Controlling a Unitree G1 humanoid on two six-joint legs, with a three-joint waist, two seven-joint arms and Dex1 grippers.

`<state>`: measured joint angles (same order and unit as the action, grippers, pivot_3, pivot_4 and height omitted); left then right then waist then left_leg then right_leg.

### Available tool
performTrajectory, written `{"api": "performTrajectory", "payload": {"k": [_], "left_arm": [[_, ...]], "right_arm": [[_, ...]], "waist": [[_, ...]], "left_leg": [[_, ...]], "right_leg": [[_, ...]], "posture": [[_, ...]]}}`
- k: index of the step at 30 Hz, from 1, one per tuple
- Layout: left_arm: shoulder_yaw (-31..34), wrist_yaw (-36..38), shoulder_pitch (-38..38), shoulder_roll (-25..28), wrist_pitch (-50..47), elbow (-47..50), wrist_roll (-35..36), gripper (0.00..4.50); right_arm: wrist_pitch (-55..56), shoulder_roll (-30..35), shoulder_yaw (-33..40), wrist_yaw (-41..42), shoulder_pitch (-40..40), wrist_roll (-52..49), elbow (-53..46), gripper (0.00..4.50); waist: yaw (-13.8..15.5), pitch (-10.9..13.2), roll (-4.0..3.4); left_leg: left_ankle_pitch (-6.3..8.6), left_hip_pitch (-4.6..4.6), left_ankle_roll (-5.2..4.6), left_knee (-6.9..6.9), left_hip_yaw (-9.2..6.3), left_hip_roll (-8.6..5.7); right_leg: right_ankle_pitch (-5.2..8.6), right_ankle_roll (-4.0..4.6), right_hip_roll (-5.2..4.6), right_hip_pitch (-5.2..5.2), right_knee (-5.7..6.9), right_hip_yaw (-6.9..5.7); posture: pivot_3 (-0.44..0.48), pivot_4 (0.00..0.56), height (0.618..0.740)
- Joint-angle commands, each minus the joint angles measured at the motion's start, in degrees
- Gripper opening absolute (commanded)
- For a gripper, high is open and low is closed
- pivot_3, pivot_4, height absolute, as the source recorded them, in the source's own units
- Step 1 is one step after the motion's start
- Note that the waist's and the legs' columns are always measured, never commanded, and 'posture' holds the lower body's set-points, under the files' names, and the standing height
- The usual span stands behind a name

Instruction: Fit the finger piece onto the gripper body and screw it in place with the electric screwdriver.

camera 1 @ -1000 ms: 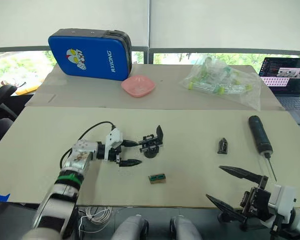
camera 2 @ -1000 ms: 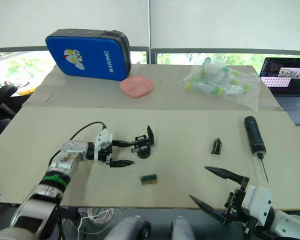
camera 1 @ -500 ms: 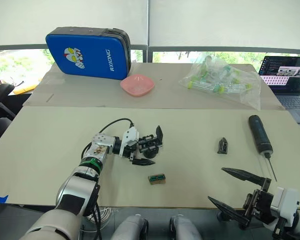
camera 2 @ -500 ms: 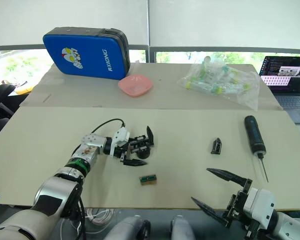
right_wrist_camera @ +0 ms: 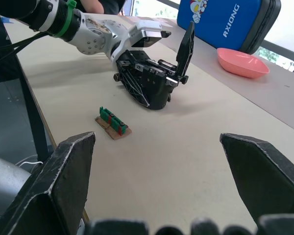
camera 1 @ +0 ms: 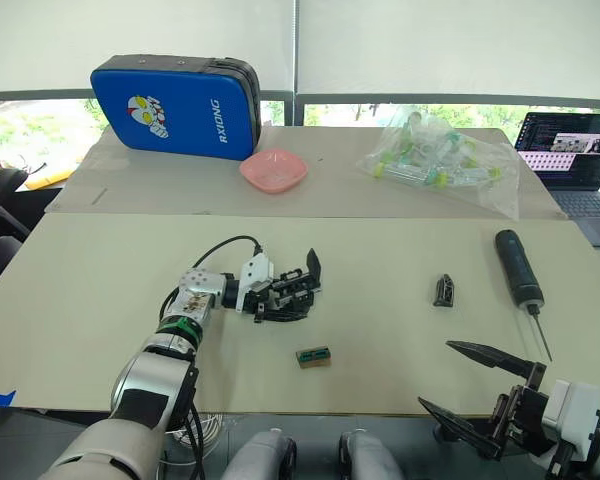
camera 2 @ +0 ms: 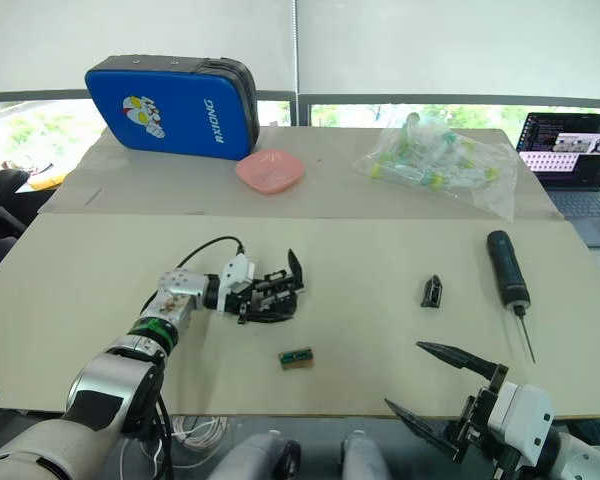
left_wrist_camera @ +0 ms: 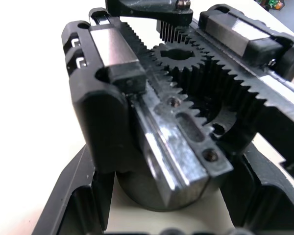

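Left eye view takes in a tan table [camera 1: 400,250] with a blue zipped case [camera 1: 177,93] standing shut at its far edge, so its contents are hidden. Beside it lies a clear plastic bag [camera 1: 442,160] stuffed with small tubes with green caps, hard to make out singly, and a pink dish [camera 1: 274,170] that holds nothing. A laptop [camera 1: 577,160] is cut off at the right edge.

Near the table's middle, the left gripper [camera 1: 283,297] has its two black fingers closed around the gripper body [camera 1: 298,291], whose single pointed finger sticks up. The left wrist view adds what the head views cannot resolve: the body's toothed racks, central gear and a metal rail with screw holes.

Well to the right lies the electric screwdriver [camera 1: 521,271], bit toward the near edge, with the finger piece [camera 1: 444,290] between it and the body, apart from both. A small green part [camera 1: 314,356] lies near the front edge.

The right gripper [camera 1: 485,385] hangs off the near edge, jaws wide apart, holding nothing.
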<state>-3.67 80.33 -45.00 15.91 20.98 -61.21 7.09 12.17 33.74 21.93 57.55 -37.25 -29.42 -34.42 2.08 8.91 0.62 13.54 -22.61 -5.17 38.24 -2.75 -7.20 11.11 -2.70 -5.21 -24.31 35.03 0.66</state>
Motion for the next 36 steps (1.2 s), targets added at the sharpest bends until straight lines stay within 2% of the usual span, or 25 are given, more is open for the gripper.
{"api": "performTrajectory", "payload": {"k": [1, 3, 5, 11, 17, 21, 27, 30, 32, 34, 36], "left_arm": [[2.3, -7.3, 4.8, -1.0, -10.2, 16.8, 4.1, 2.37], [1.5, -10.5, 11.1, -1.3, -18.3, 29.6, 5.6, 2.37], [0.3, -14.1, 16.7, -1.0, -21.3, 39.2, 4.6, 2.37], [-1.2, -26.6, 25.8, -1.6, -29.0, 54.8, 1.6, 2.37], [-3.3, -35.8, 29.9, -3.4, -31.9, 59.7, -1.0, 2.37], [-4.7, -37.1, 32.0, -4.1, -33.9, 60.7, 0.1, 2.37], [-7.1, -38.4, 33.2, -3.2, -30.6, 58.8, -2.1, 2.37], [-6.9, -39.3, 33.0, -3.8, -31.8, 57.7, -1.5, 2.37], [-7.1, -39.2, 32.8, -3.6, -32.0, 57.4, -1.5, 3.44], [-6.9, -38.7, 33.0, -3.2, -32.3, 57.6, -1.2, 4.30], [-6.7, -38.1, 33.2, -2.6, -32.4, 57.7, -0.8, 4.42]], "right_arm": [[1.3, 0.2, 0.9, 0.4, -0.1, -0.7, -2.0, 4.50], [1.4, 0.5, 0.8, 0.6, 0.2, -0.7, -1.7, 4.50], [1.6, 0.6, 0.9, 0.7, 1.1, -0.9, -1.3, 4.50], [1.5, 0.6, 1.3, 1.6, 2.1, -1.3, -0.3, 4.50], [1.4, 0.6, 0.4, 2.1, 2.7, -1.1, 0.0, 4.50], [1.0, 0.9, 0.6, 2.6, 2.6, -1.3, -0.2, 4.50], [1.0, 0.9, 1.2, 2.8, 1.8, -1.7, -0.9, 4.50], [0.9, 0.7, 0.9, 2.7, 1.6, -1.8, -1.1, 4.50], [0.8, 0.6, 0.5, 2.3, 1.8, -1.7, -1.3, 4.50], [0.8, 0.6, 0.2, 2.0, 2.0, -1.5, -1.4, 4.50], [0.7, 0.6, 0.2, 1.9, 2.1, -1.5, -1.4, 4.50]], "waist": [[0.1, 0.0, 0.02], [0.1, 0.0, 0.01], [0.0, 0.0, 0.00], [0.5, 0.0, 0.01], [0.5, 0.0, 0.00], [0.5, 0.0, -0.01], [0.5, 0.0, -0.09], [0.5, -0.1, -0.16], [0.5, -0.1, -0.24], [0.6, -0.2, -0.28], [0.5, -0.2, -0.29]], "left_leg": [[0.00, -0.03, 0.00, 0.00, -0.01, 0.00], [0.00, -0.06, 0.00, 0.00, -0.02, 0.00], [0.02, -0.14, -0.03, 0.00, -0.02, 0.01], [-0.01, -0.14, 0.05, 0.00, -0.05, 0.02], [-0.03, 0.02, 0.08, 0.00, -0.04, 0.02], [-0.03, 0.07, 0.08, 0.00, -0.05, 0.01], [-0.02, 0.18, 0.07, -0.01, -0.04, 0.01], [-0.02, 0.20, 0.07, -0.01, -0.04, 0.01], [-0.02, 0.22, 0.07, -0.01, -0.04, 0.01], [-0.02, 0.24, 0.07, -0.01, -0.04, 0.01], [-0.02, 0.24, 0.07, -0.01, -0.03, 0.02]], "right_leg": [[0.00, 0.00, 0.00, -0.02, 0.00, 0.03], [0.00, 0.01, 0.00, -0.03, -0.01, 0.10], [-0.01, 0.02, -0.01, -0.08, -0.01, 0.18], [-0.03, 0.05, -0.02, -0.07, -0.01, 0.20], [0.00, 0.01, -0.04, -0.04, -0.03, 0.18], [0.00, 0.01, -0.04, -0.03, -0.03, 0.16], [0.00, 0.01, -0.05, 0.06, -0.03, 0.18], [0.18, -0.29, -0.06, 0.08, -0.03, 0.19], [0.25, -0.40, -0.07, 0.10, -0.03, 0.19], [0.27, -0.42, -0.09, 0.13, -0.03, 0.18], [0.28, -0.44, -0.09, 0.14, -0.03, 0.18]], "posture": [[0.000, 0.150, 0.740], [0.000, 0.150, 0.740], [0.000, 0.150, 0.740], [0.000, 0.150, 0.740], [0.000, 0.150, 0.740], [0.000, 0.150, 0.740], [0.000, 0.150, 0.740], [0.000, 0.150, 0.740], [0.000, 0.150, 0.740], [0.000, 0.150, 0.740], [0.000, 0.150, 0.740]]}}
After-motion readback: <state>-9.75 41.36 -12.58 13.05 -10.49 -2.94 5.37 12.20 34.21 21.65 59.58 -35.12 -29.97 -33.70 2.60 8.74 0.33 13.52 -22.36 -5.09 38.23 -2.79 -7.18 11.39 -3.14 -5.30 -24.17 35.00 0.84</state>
